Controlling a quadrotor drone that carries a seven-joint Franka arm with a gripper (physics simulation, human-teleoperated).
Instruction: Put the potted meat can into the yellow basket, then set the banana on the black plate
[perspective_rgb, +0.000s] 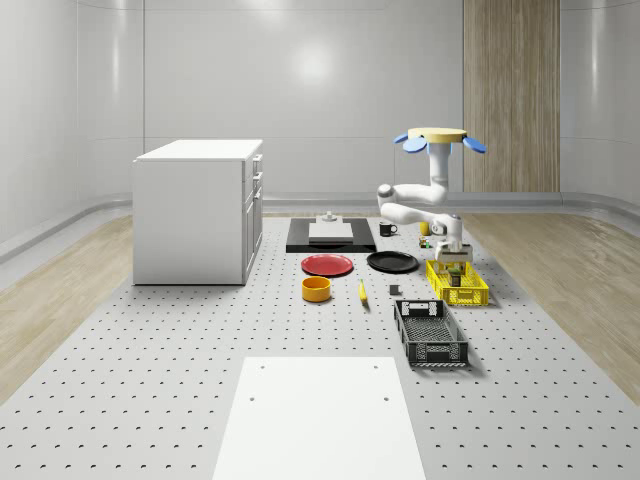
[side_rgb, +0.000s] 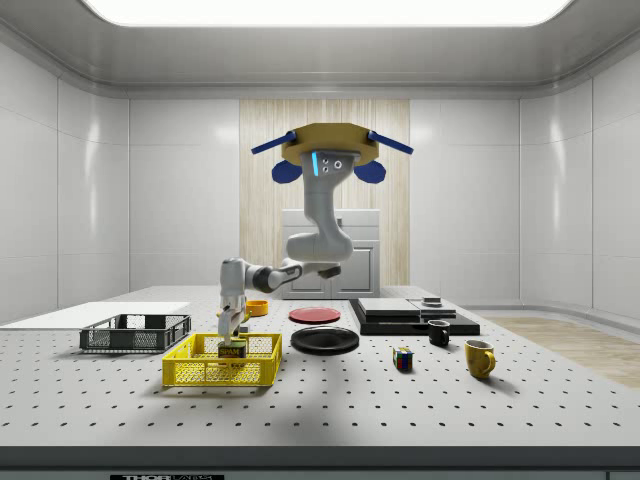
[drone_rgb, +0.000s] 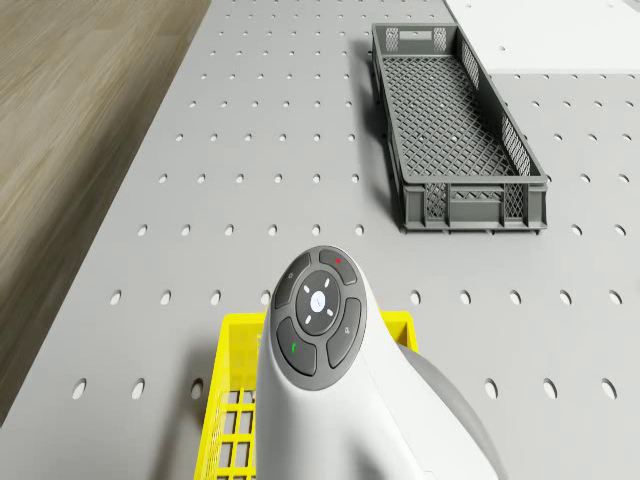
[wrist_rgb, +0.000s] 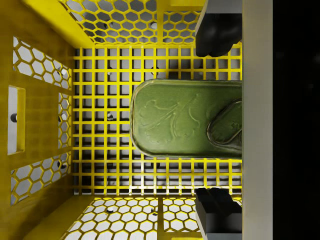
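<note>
The drone (side_rgb: 327, 152) hovers high above the bench (perspective_rgb: 150, 370), off the far end of the yellow basket (perspective_rgb: 458, 284), its arm bent down and forward. The gripper (side_rgb: 231, 333) hangs right over the basket, just above the potted meat can (side_rgb: 232, 351). From the wrist, the green can top (wrist_rgb: 187, 119) sits on the basket's grid floor (wrist_rgb: 100, 115), and the two dark fingertips (wrist_rgb: 217, 35) stand spread apart, one off each long side of the can, neither touching it. So the can is inside the basket, upright, resting toward one end of it.

The banana (perspective_rgb: 363, 291) lies on the bench between the orange bowl (perspective_rgb: 317, 289) and the basket, well apart from the gripper. The black plate (perspective_rgb: 392, 262) sits bare, beside the red plate (perspective_rgb: 328, 265). A grey crate (perspective_rgb: 430, 333) sits nearer the bench's front edge, just beyond the basket in the drone view (drone_rgb: 455, 125). Near the side view's right, a cube (side_rgb: 402, 359) and two mugs (side_rgb: 480, 358) stand on the bench.
</note>
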